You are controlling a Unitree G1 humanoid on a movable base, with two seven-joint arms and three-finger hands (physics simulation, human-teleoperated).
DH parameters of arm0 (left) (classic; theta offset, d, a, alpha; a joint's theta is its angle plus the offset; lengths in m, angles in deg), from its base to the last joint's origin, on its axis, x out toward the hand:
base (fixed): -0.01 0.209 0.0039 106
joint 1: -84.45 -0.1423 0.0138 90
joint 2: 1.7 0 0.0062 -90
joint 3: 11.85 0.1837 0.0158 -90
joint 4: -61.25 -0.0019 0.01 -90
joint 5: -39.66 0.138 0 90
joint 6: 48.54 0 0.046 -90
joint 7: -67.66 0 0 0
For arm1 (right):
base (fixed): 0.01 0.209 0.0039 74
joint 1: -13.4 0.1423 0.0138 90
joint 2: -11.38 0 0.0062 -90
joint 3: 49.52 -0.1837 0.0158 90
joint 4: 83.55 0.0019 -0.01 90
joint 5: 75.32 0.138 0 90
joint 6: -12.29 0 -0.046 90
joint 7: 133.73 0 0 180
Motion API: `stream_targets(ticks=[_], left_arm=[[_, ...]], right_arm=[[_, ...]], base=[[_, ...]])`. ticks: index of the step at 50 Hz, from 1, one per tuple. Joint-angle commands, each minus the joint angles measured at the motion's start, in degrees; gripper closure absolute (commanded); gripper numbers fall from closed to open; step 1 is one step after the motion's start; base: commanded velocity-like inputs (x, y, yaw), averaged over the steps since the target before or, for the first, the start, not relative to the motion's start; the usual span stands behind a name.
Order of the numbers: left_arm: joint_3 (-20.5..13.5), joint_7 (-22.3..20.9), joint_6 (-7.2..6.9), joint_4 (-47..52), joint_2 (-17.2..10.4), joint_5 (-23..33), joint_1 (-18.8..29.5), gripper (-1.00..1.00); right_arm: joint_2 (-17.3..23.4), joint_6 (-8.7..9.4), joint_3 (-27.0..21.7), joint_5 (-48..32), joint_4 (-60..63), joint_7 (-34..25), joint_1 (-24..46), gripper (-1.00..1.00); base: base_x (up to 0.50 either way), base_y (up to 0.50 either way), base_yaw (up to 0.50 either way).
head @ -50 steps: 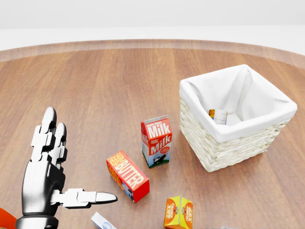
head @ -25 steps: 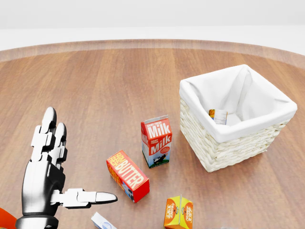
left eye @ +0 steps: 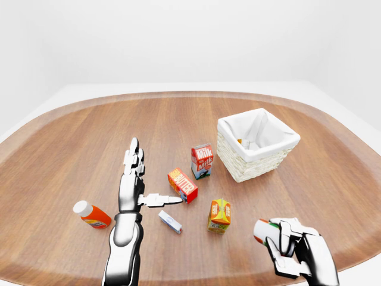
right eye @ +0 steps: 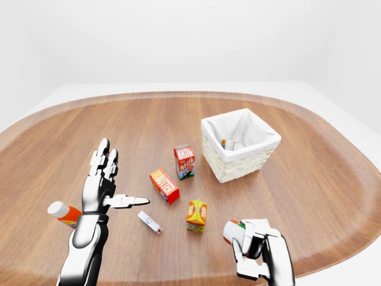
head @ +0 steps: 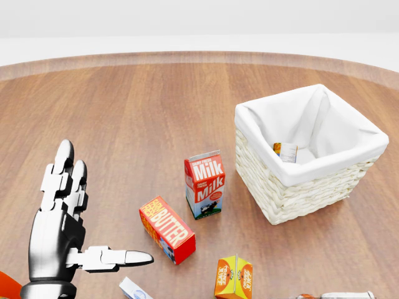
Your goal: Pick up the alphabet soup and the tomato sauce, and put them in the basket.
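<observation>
My right hand (left eye: 284,245) is low at the right in the left-eye view, with its fingers shut round the tomato sauce can (left eye: 262,230), which is red and green with a white end. The can is held near the table's near edge, well short of the white-lined wicker basket (head: 299,193). Inside the basket lies a small orange-and-white can (head: 285,151), apparently the alphabet soup, mostly hidden by the liner. My left hand (head: 93,218) is at the left, open and flat, fingers up and thumb pointing right, holding nothing.
Left of the basket stands a milk carton (head: 204,185), with a butter box (head: 166,229) and an orange juice carton (head: 234,277) below it. A small white-and-blue box (left eye: 169,221) and an orange bottle (left eye: 92,214) lie by my left hand.
The top of my right hand with the can has risen into the bottom right edge of the head view. The left hand and the table's things have not moved.
</observation>
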Motion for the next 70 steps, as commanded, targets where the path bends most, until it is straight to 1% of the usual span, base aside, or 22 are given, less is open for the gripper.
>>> stream_targets(ticks=[1, 6, 16, 17, 22, 25, 28, 34, 37, 38, 39, 45, 49, 50, 51, 54, 56, 58, 60, 61, 66, 70], left_arm=[[-0.1, 0.0, 0.0, 0.3, 0.0, -0.2, -0.1, -1.0], [-0.1, -0.1, 0.0, 0.3, 0.0, -0.2, -0.1, -1.0], [-0.1, 0.0, 0.0, 0.3, 0.0, -0.2, -0.1, -1.0], [-0.1, 0.0, 0.0, 0.3, 0.0, -0.2, -0.1, -1.0], [-0.1, 0.0, 0.0, 0.3, 0.0, -0.2, -0.1, -1.0], [-0.1, 0.0, 0.0, 0.3, 0.0, -0.2, -0.1, -1.0], [-0.1, 0.0, 0.0, 0.3, 0.0, -0.2, -0.1, -1.0], [-0.1, 0.0, 0.0, 0.3, 0.0, -0.2, -0.1, -1.0], [-0.1, 0.0, 0.0, 0.3, 0.0, -0.2, -0.1, -1.0], [-0.1, 0.0, 0.0, 0.3, 0.0, -0.2, -0.1, -1.0], [-0.1, -0.1, 0.0, 0.3, 0.0, -0.2, -0.1, -1.0], [-0.1, 0.0, 0.0, 0.3, 0.0, -0.2, -0.1, -1.0], [-0.1, 0.0, 0.0, 0.3, 0.0, -0.2, -0.1, -1.0], [-0.1, 0.0, 0.0, 0.3, 0.0, -0.2, -0.1, -1.0], [-0.1, 0.0, 0.0, 0.3, 0.0, -0.2, -0.1, -1.0], [-0.1, 0.0, 0.0, 0.3, 0.0, -0.2, -0.1, -1.0], [0.1, -0.5, 0.0, -0.5, -0.1, -0.4, 0.0, -1.0], [0.1, -0.5, 0.0, -0.6, -0.1, -0.3, 0.1, -1.0], [0.0, -0.5, 0.0, -0.9, 0.0, -0.3, 0.3, -1.0], [0.0, -0.5, 0.0, -1.0, 0.0, -0.3, 0.3, -1.0], [0.0, -0.4, 0.0, -0.6, 0.0, -0.4, 0.1, -1.0], [0.0, -0.3, 0.0, -0.2, 0.0, -0.4, 0.1, -1.0]], right_arm=[[-1.7, 0.0, -1.8, -3.2, 5.2, 0.7, 1.8, 1.0], [-1.7, 0.0, -2.0, -4.1, 6.7, 0.7, 3.2, 1.0], [-0.3, 0.0, -1.8, -5.7, 8.3, 1.9, 5.8, 1.0], [0.0, 0.0, -1.7, -6.0, 6.3, 2.8, 5.7, 1.0], [0.8, 0.0, -0.1, -7.9, 9.0, 4.1, 6.3, 1.0], [1.9, 0.0, 1.0, -10.0, 8.7, 6.0, 7.4, 1.0], [3.4, 0.0, 2.9, -13.7, 9.2, 9.3, 8.6, 1.0], [7.0, 0.0, 5.5, -16.7, 10.0, 13.4, 11.6, 1.0], [8.8, 0.0, 6.5, -19.8, 9.3, 16.9, 13.0, 1.0], [9.1, 0.0, 6.7, -22.8, 8.9, 19.3, 13.5, 1.0], [9.5, 0.0, 7.3, -24.0, 8.4, 20.5, 13.7, 1.0], [11.8, 0.0, 9.4, -29.1, 7.4, 26.1, 14.5, 1.0], [12.8, 0.0, 11.0, -30.0, 8.9, 25.6, 15.9, 1.0], [13.0, 0.0, 11.2, -30.2, 9.0, 25.9, 16.1, 1.0], [13.6, 0.0, 11.4, -30.9, 6.6, 28.0, 16.3, 1.0], [14.1, 0.0, 12.1, -31.9, 8.4, 26.9, 18.0, 1.0], [14.8, 0.0, 12.7, -33.4, 7.0, 28.6, 18.5, 1.0], [15.1, 0.0, 13.2, -34.4, 7.5, 28.7, 19.0, 1.0], [15.6, 0.0, 14.1, -36.7, 6.0, 30.7, 19.6, 1.0], [15.8, 0.0, 14.4, -37.6, 6.3, 30.6, 20.1, 1.0], [16.9, 0.0, 17.3, -44.2, 4.9, 33.7, 21.7, 1.0], [17.7, 0.0, 19.0, -47.4, 4.0, 35.3, 22.7, 1.0]], base=[[0.0, 0.0, 0.0], [0.0, 0.0, 0.0], [0.0, 0.0, 0.0], [0.0, 0.0, 0.0], [0.0, 0.0, 0.0], [0.0, 0.0, 0.0], [0.0, 0.0, 0.0], [0.0, 0.0, 0.0], [0.0, 0.0, 0.0], [0.0, 0.0, 0.0], [0.0, 0.0, 0.0], [0.0, 0.0, 0.0], [0.0, 0.0, 0.0], [0.0, 0.0, 0.0], [0.0, 0.0, 0.0], [0.0, 0.0, 0.0], [0.0, 0.0, 0.0], [0.0, 0.0, 0.0], [0.0, 0.0, 0.0], [0.0, 0.0, 0.0], [0.0, 0.0, 0.0], [0.0, 0.0, 0.0]])
